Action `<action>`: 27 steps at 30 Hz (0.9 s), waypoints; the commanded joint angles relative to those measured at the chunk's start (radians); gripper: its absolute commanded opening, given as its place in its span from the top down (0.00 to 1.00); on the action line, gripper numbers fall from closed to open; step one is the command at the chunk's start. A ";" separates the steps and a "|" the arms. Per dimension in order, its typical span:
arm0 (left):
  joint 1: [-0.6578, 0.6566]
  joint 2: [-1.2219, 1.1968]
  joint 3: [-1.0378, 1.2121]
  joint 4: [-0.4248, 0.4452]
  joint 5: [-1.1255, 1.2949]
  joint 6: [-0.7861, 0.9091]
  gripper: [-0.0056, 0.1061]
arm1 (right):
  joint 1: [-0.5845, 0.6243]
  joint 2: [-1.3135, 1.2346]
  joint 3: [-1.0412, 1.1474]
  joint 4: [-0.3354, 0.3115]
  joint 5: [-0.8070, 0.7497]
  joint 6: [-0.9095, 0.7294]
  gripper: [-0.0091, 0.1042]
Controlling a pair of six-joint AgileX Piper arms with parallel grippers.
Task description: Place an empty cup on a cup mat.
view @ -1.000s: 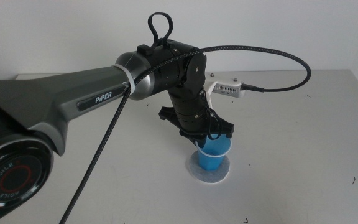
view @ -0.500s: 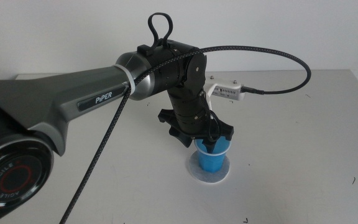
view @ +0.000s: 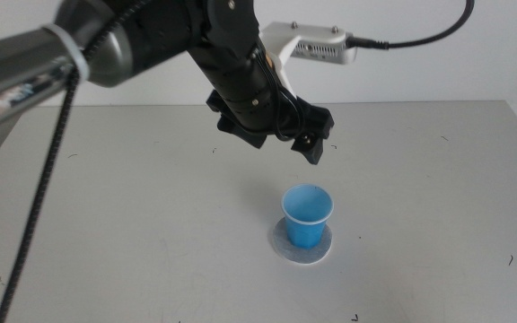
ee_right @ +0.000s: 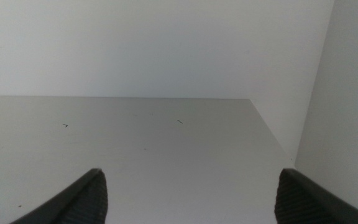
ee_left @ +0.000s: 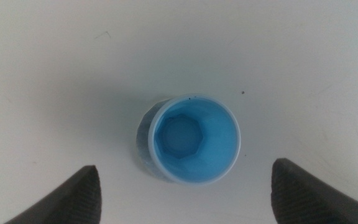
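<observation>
Both jaws of my left gripper [view: 305, 142] stand wide apart and hold nothing; it hangs above the cup [view: 308, 215]. That cup stands upright on the cup mat [view: 301, 250], empty inside, so I judge the placing done. My right gripper [ee_right: 185, 205] waits off to the side over bare table [view: 438, 197], jaws also apart.

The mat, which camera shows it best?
The middle view: the mat shows as a pale disc ringing the base of the cup. In the left wrist view the cup hides it almost wholly. The right wrist view may catch only a pale sliver at its edge.
</observation>
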 commanded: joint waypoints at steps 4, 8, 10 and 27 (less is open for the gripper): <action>0.010 -0.196 -0.029 0.093 0.081 -0.037 0.01 | 0.002 -0.019 -0.012 -0.009 -0.078 -0.008 0.09; 0.010 -0.292 -0.027 0.237 0.142 -0.104 0.01 | 0.002 -0.019 -0.012 -0.009 -0.078 -0.008 0.09; 0.010 -0.338 -0.023 0.301 0.168 -0.136 0.01 | 0.002 -0.019 -0.012 -0.009 -0.078 -0.008 0.09; 0.165 -0.615 0.031 0.510 0.247 -0.137 0.01 | 0.002 -0.019 -0.012 -0.009 -0.078 -0.008 0.09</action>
